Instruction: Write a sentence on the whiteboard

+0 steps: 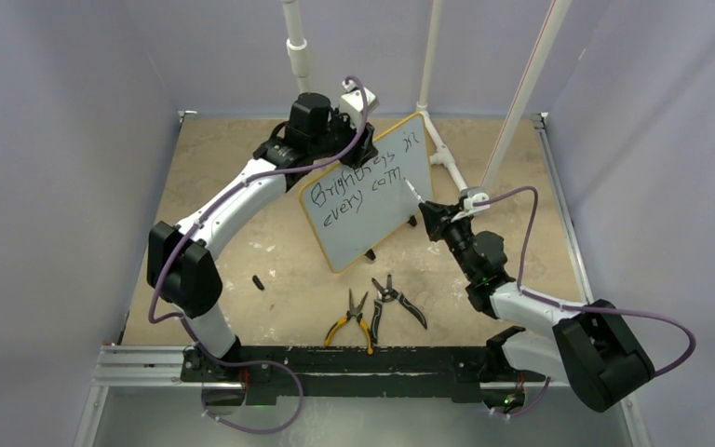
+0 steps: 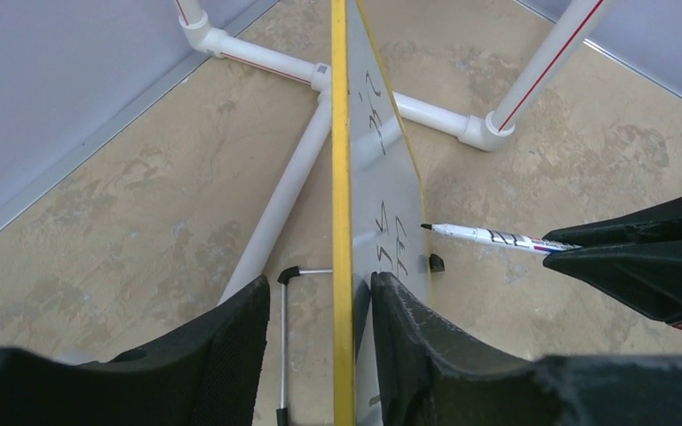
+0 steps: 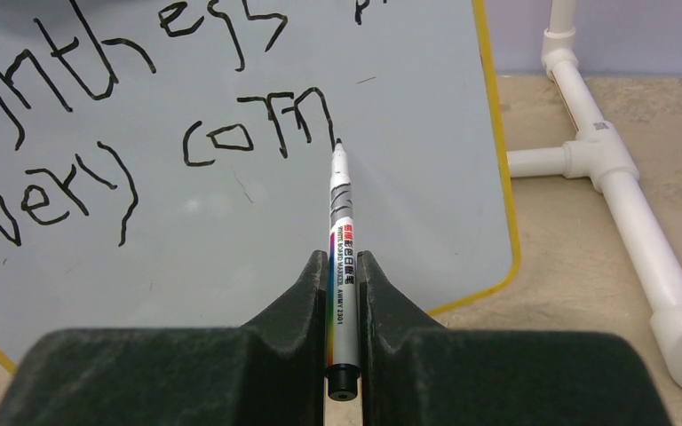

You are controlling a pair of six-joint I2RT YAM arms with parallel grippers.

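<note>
Whiteboard [image 1: 372, 233] stands on edge near back of surface [image 1: 242, 186], yellow rim inside left claw [image 2: 321, 282]. Left claw released, gaps both sides. Right claw [image 3: 343, 257] clenched on marker [image 3: 341, 204], tip at last stroke. Sentence [image 1: 363, 182] reads "Brightness in every corn".

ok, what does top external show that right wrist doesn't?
Top external only: yellow-handled pliers and black-handled pliers on the table near the whiteboard, and the left gripper at its top edge.
Right wrist only: the marker label print.
Both: whiteboard, the sentence, marker, white PVC pipe frame.
</note>
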